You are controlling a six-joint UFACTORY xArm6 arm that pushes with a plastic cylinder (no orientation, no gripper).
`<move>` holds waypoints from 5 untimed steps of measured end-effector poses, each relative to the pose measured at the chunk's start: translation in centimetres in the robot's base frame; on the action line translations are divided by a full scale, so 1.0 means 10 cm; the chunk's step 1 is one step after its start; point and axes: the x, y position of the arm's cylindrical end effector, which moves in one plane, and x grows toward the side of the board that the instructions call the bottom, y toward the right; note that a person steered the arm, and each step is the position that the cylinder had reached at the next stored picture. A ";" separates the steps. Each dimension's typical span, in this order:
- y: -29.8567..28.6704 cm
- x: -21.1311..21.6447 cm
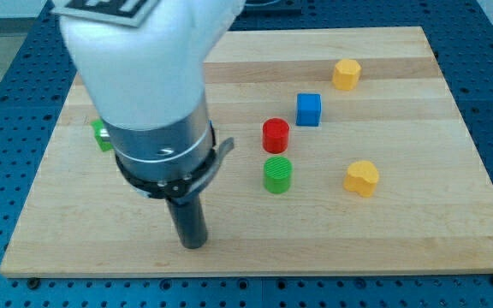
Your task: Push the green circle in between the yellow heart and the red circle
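The green circle (276,174) stands near the board's middle, just below the red circle (275,135). The yellow heart (361,178) lies to the right of the green circle, with a gap between them. My tip (194,243) rests on the board to the lower left of the green circle, well apart from it and touching no block.
A blue cube (309,109) sits up and right of the red circle. A yellow hexagon-like block (346,74) lies near the view's top right. A green block (101,134) shows partly behind the arm's body (148,94) at the left. The wooden board (435,239) ends near the tip's lower side.
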 end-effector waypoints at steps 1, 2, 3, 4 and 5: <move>-0.01 -0.12; 0.07 -0.27; 0.20 -0.38; 0.22 -0.50; 0.22 -0.59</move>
